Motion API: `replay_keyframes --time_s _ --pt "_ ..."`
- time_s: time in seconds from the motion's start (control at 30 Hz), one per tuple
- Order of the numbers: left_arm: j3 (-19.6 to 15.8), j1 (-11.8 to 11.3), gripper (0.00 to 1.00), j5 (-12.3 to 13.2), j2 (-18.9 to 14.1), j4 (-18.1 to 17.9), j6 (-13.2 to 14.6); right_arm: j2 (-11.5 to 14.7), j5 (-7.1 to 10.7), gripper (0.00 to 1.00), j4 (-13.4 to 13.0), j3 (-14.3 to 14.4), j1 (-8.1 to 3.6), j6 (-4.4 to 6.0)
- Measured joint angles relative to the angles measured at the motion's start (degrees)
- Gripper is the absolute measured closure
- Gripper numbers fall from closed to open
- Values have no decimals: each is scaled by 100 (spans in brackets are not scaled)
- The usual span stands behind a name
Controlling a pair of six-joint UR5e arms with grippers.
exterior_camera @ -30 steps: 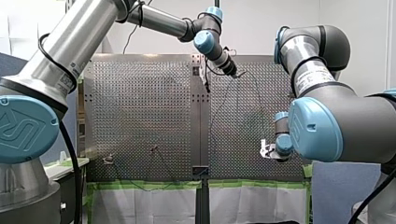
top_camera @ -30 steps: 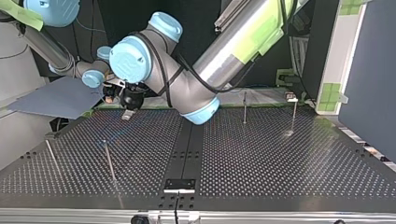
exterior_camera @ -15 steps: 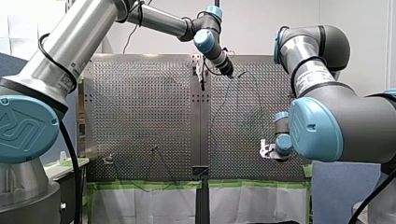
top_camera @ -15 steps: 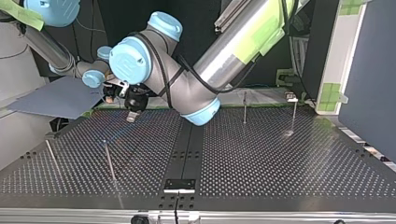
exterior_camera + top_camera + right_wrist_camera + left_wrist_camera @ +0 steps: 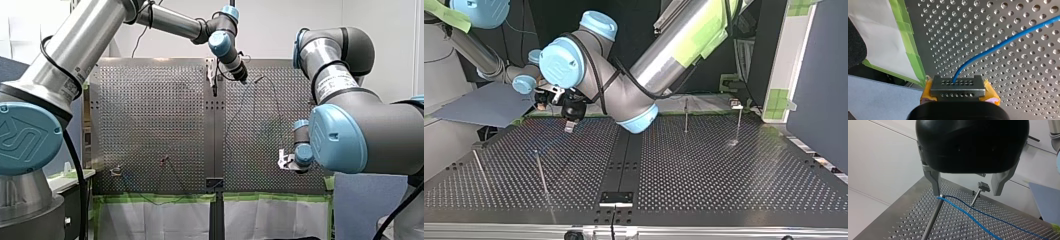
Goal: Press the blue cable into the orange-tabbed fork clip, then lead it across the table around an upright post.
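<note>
Blue cable [image 5: 998, 43] clamped in right gripper [image 5: 958, 87]; left gripper [image 5: 966, 193] fingers apart, one seemingly touching post [image 5: 933, 216].

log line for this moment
left fingers open beside post top | right fingers shut on blue cable | cable bends at post top

Light: bright, even, from overhead.
Glare: pale sheen on the table [image 5: 724, 175], strongest toward its far edge.
Background: white wall [image 5: 280, 30] bright in the front view; dark in the top view.
</note>
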State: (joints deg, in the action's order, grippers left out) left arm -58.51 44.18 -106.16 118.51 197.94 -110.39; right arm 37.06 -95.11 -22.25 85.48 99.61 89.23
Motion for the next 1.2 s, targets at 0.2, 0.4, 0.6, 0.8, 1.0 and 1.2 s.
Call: replay_keyframes --time_s 0.2,0.4,0.6,0.8,1.0,1.2 --pt "0 7 0 -85 1 -4 10 2 0 100 0 0 2 -9" --pt "0 14 0 -165 15 -102 6 5 3 100 1 0 1 -19" --pt "0 21 0 -107 186 -173 -187 7 8 100 0 0 -5 -17" --pt "4 23 0 188 297 -410 -511 7 15 100 0 0 -2 -16" --pt "8 19 0 524 306 -739 -849 8 18 100 0 0 1 -23" --pt "8 9 0 576 307 -968 -1198 8 17 100 4 0 2 -26"
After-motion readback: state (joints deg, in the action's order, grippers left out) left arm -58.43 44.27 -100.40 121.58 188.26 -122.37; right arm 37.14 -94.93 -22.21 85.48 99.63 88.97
